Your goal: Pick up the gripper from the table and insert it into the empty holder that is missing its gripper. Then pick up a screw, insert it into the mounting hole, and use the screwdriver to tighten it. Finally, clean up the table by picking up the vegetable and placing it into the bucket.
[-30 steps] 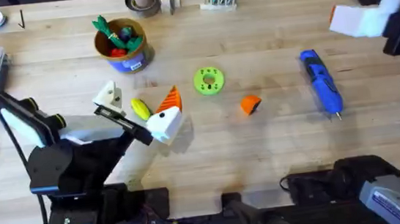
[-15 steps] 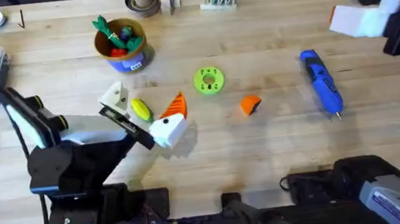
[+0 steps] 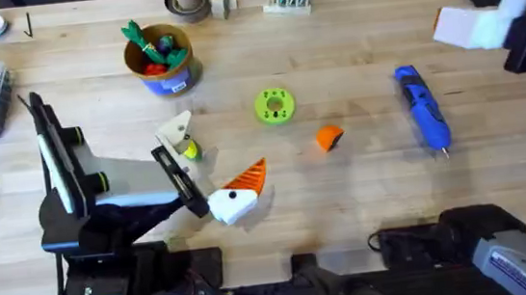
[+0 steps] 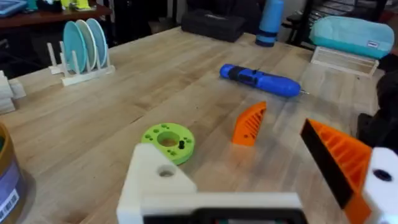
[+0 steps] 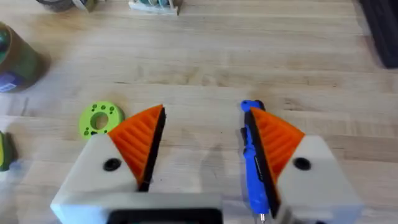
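We start with the counter (image 3: 365,205), a wooden surface carrying all the task items. The left arm reaches in from the near-left corner, and its left pincer (image 3: 209,167) is released: the fingers stand well apart, one white base bearing an orange tip, the other, the holder (image 4: 163,186), bare, with the mounting hole (image 4: 165,172) showing on its face.

The right pincer (image 5: 205,146) is also released and holds nothing. It hangs over the right part of the counter, above the screwdriver (image 3: 423,110), which lies towards the right edge with its long axis running roughly far-to-near and its metal tip at the near end.

The bucket (image 3: 161,59) stands near the far edge, left of centre, with toy vegetables inside. A green disc (image 3: 275,107) sits about mid-counter.

The gripper (image 3: 329,138), the loose orange wedge, lies just near-right of the disc, between the disc and the screwdriver. The vegetable (image 3: 189,150) rests on the counter between the left pincer's fingers, close beside the bare holder.

We judge the gripper pick-up to be the step in hand. The wedge lies to the right of the left pincer, apart from it. In the left wrist view its ribbed long axis points upward. The left arm looks the nearer.
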`<state>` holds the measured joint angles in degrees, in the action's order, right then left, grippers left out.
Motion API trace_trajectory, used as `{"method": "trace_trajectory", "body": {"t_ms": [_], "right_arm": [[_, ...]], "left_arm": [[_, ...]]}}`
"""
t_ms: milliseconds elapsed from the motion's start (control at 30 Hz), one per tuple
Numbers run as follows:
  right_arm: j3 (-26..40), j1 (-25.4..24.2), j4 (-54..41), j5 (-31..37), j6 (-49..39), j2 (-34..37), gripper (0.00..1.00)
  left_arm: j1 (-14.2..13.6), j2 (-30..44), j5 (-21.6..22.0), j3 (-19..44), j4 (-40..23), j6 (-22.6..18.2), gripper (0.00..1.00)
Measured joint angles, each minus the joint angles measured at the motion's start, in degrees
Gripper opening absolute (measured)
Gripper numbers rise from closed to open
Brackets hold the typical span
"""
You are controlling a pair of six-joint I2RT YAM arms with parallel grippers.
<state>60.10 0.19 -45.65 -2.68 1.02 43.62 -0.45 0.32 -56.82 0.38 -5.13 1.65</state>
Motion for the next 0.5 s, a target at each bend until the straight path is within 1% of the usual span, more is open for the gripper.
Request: {"method": "trace_trajectory", "body": {"t_ms": [400, 500], "right_arm": [[0.0, 0.0, 0.0, 0.0, 0.0, 0.0, 0.838], [0.0, 0.0, -1.5, 0.0, 0.0, 0.0, 0.838]], "left_arm": [[0.0, 0.0, -4.8, 0.0, -0.7, -0.8, 0.993], [0.0, 0.0, -5.9, 0.0, -0.9, -0.8, 0.993]]}}
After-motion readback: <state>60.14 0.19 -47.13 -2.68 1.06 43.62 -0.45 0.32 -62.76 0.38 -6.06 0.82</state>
